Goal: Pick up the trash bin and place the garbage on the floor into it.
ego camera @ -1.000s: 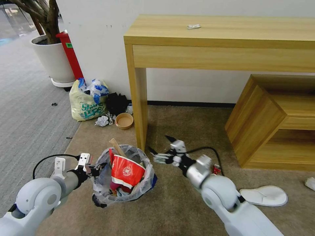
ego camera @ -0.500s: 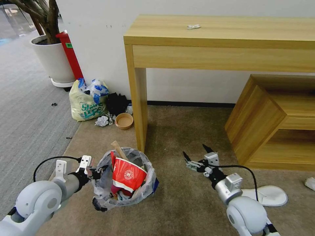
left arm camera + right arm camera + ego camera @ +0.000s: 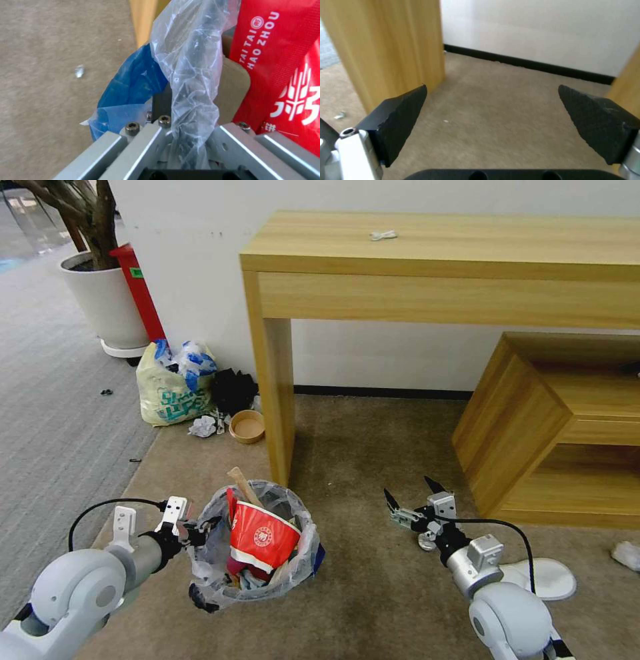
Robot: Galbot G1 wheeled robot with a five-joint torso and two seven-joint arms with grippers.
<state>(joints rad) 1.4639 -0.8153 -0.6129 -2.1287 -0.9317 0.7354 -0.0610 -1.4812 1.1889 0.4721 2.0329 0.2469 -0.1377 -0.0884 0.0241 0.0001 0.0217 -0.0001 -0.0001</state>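
Observation:
The trash bin (image 3: 293, 563), black with a crinkly clear liner, hangs low over the tan carpet floor (image 3: 360, 460). It holds a red paper cup (image 3: 263, 537) and a brown cardboard strip (image 3: 239, 481). My left gripper (image 3: 198, 530) is shut on the bin's near rim. In the left wrist view the liner (image 3: 193, 62) runs between the fingers, beside a blue patch (image 3: 133, 85). My right gripper (image 3: 409, 488) is open and empty, low over the carpet right of the bin. A white slipper (image 3: 543, 579) lies behind that arm, and a small round can end (image 3: 425, 542) sits just under the wrist.
The wooden table's leg (image 3: 273, 393) stands just behind the bin. A low wooden shelf unit (image 3: 527, 427) is at the right. A yellow printed bag (image 3: 170, 397), paper bowl (image 3: 248, 427) and crumpled tissue (image 3: 202, 427) lie by the wall. White litter (image 3: 627, 555) lies far right.
My right gripper has swung from beside the bin's rim out to the right and lower, staying open. The camera has shifted slightly. The left gripper keeps its hold on the bin.

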